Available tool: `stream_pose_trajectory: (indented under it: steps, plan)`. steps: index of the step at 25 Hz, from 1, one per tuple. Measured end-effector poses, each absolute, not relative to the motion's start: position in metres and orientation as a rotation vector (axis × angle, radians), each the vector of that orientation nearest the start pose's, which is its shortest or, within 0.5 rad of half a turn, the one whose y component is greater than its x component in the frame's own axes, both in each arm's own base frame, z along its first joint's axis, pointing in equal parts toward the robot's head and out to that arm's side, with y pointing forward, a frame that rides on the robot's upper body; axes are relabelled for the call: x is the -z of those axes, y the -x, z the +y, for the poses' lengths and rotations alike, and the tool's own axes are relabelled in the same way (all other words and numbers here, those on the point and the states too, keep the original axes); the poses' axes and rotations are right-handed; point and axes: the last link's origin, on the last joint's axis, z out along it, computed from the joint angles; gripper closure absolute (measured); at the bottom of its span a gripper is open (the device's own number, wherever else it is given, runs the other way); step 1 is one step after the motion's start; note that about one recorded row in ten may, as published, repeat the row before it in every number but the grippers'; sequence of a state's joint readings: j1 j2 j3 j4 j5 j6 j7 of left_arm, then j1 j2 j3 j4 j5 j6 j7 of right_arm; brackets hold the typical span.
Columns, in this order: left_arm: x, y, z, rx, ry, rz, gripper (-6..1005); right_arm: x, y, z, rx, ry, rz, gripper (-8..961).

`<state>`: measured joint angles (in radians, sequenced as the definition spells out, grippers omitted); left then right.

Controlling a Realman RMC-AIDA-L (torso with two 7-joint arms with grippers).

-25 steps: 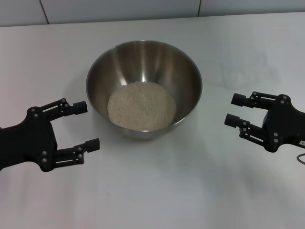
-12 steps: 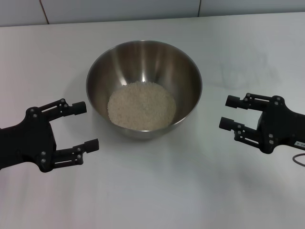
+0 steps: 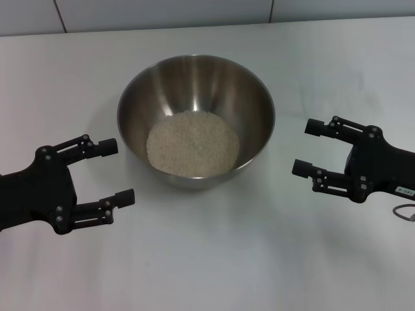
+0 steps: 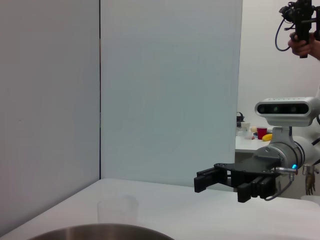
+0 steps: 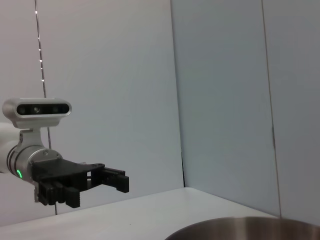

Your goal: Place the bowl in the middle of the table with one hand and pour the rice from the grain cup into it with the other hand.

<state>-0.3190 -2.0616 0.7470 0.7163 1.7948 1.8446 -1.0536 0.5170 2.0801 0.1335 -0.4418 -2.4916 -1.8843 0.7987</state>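
You have the white surface (image 3: pixel 207 259) carrying everything. The bowl (image 3: pixel 256 97) sits between your two end effectors, just ahead of their fingertips and apart from both. Inside it the rice (image 3: pixel 192 143) lies in a pale mound on the bottom, which only the head view shows you; both wrist views catch just the bowl's thin rim low in frame. Your left end effector (image 3: pixel 117 170) hovers just beside the bowl with its two prongs spread wide and nothing between them. Your right end effector (image 3: pixel 306 148) faces it across the bowl, likewise released and empty. The grain cup (image 4: pixel 117 209) appears to you in the left wrist view alone: a faint clear cup standing upright on the surface beyond the bowl's rim, to the left of the far right end effector; whether it holds anything you cannot tell
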Motion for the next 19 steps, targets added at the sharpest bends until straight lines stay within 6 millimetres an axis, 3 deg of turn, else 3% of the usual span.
stream_pose_trajectory:
  steps: [2,19]
  plan:
    - [-0.0261,0.2774,0.2599,0.951,2.712,-0.197,177,-0.0058,-0.2936,0.2663,-1.014,2.533,0.299,191]
    - [-0.0255,0.2755,0.2644,0.945,2.703,-0.187,177,0.0006,-0.2889,0.2697,-1.042,2.48,0.245,191]
